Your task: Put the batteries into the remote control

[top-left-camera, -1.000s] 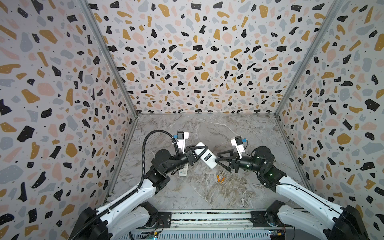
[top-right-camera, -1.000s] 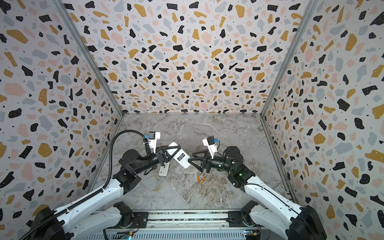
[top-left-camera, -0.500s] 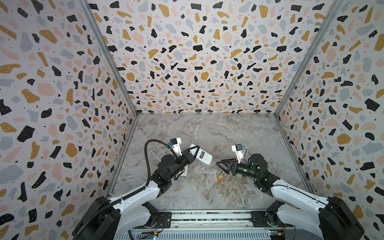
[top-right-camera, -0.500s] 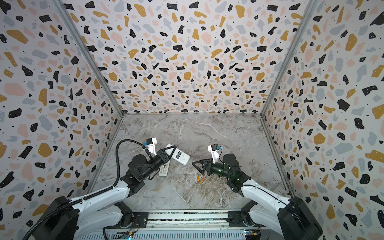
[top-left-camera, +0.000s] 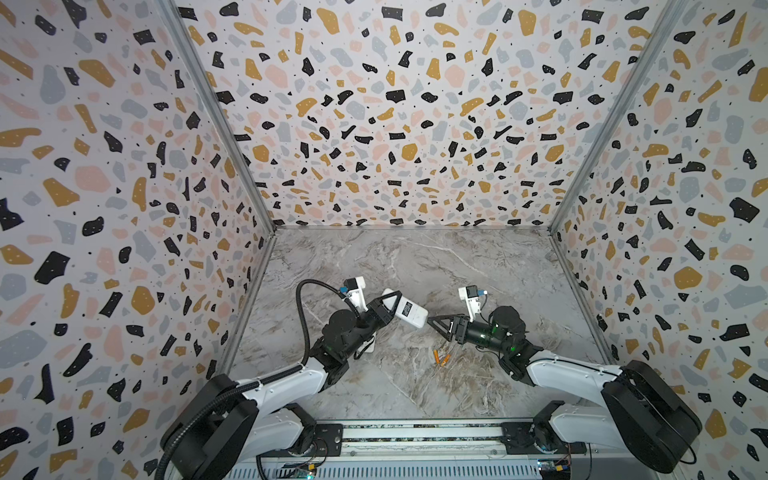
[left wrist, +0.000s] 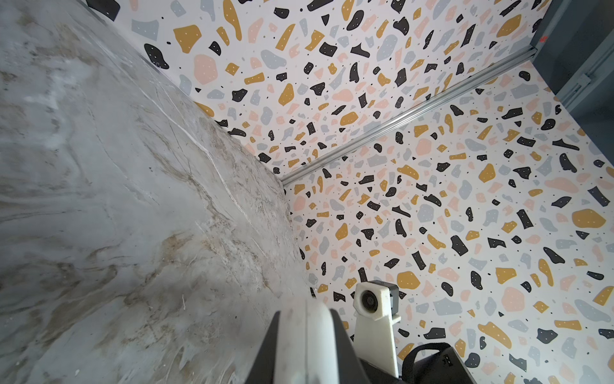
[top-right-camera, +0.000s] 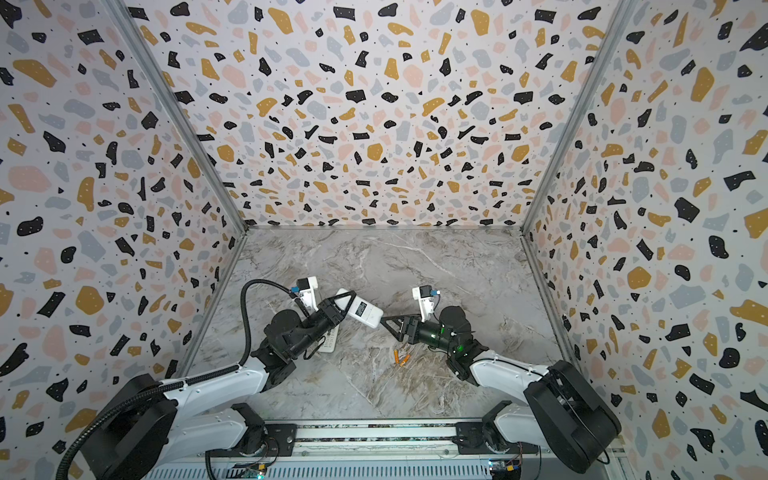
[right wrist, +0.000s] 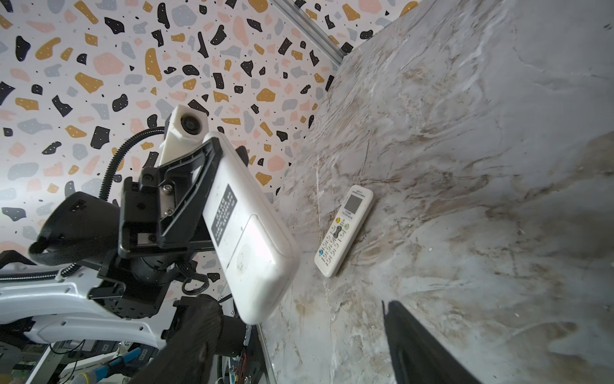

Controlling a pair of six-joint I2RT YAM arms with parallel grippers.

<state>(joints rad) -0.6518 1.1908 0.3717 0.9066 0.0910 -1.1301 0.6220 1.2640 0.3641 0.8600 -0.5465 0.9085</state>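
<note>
My left jaws were clamped on the white remote [top-left-camera: 409,311], held off the desk [top-left-camera: 415,266]; right jaws stood apart just beside its end, orange batteries [top-left-camera: 440,358] lying nearby

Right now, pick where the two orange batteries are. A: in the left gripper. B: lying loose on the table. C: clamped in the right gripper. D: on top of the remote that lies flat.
B: the orange batteries lie close together on the marble table, apart from the open, empty right gripper; the left gripper holds only the white remote.
</note>
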